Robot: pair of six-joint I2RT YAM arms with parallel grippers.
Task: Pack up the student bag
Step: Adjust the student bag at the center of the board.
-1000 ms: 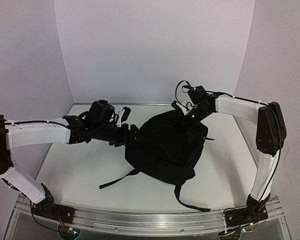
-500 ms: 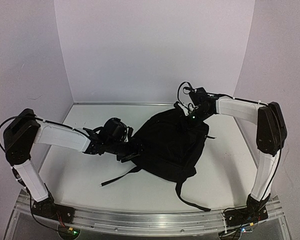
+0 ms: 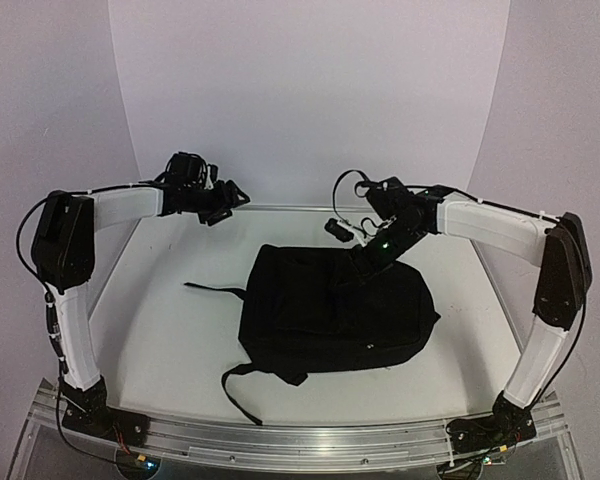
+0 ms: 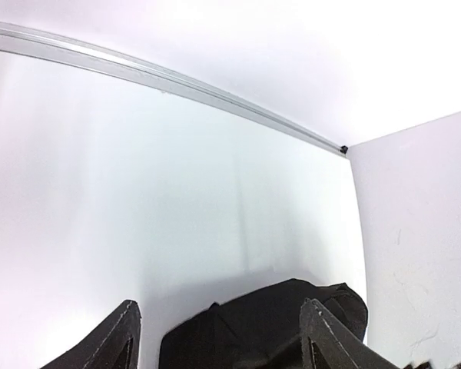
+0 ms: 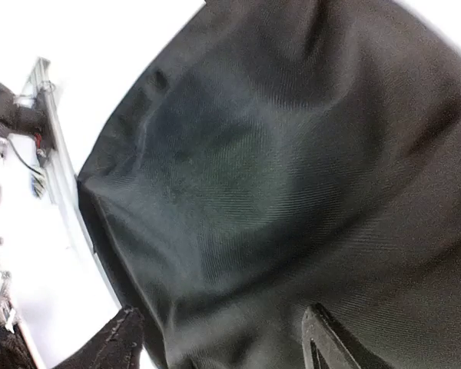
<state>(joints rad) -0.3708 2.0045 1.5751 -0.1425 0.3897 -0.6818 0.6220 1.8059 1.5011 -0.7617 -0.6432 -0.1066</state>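
The student bag (image 3: 330,312) is a large black fabric backpack lying flat and closed in the middle of the table, with no lining showing. One strap (image 3: 208,289) trails to the left and another (image 3: 239,392) curls toward the front. My right gripper (image 3: 364,257) hovers at the bag's far edge. In the right wrist view it is open (image 5: 223,311), with black fabric (image 5: 276,169) filling the space just under the fingers and nothing pinched. My left gripper (image 3: 223,203) is raised at the back left, open and empty (image 4: 220,307), with the bag (image 4: 276,319) seen well below it.
White walls enclose the table at the back (image 3: 300,120) and on both sides. An aluminium rail (image 3: 300,440) runs along the front edge between the arm bases. The loose straps lie on the white tabletop (image 3: 150,320) to the left of and in front of the bag.
The right gripper has opened and let go of the bag, which now lies flat and turned. The left arm has moved away from the bag to the back left.
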